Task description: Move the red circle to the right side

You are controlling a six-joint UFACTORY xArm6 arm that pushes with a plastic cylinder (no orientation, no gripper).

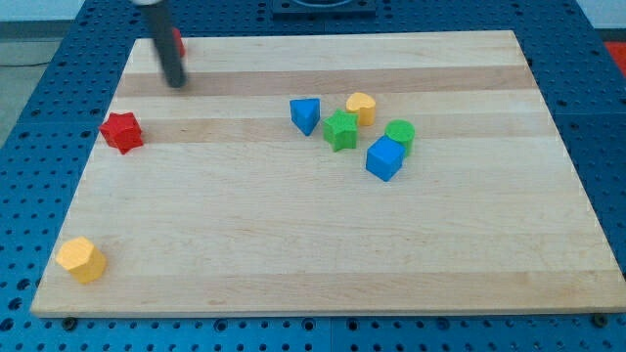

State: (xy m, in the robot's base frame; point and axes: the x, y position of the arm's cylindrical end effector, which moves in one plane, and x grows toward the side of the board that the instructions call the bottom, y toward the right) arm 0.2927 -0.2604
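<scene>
The red circle (179, 43) lies near the board's top left corner, mostly hidden behind the dark rod. My tip (176, 83) rests on the board just below it, toward the view's bottom. A red star block (121, 131) sits lower at the left edge. A blue triangle-like block (305, 114), a yellow heart-like block (361, 108), a green star (340, 130), a green round block (400, 134) and a blue cube (384, 158) cluster right of the middle.
A yellow hexagon-like block (80, 259) sits at the bottom left corner of the wooden board (313, 254). A blue pegboard (29, 117) surrounds the board.
</scene>
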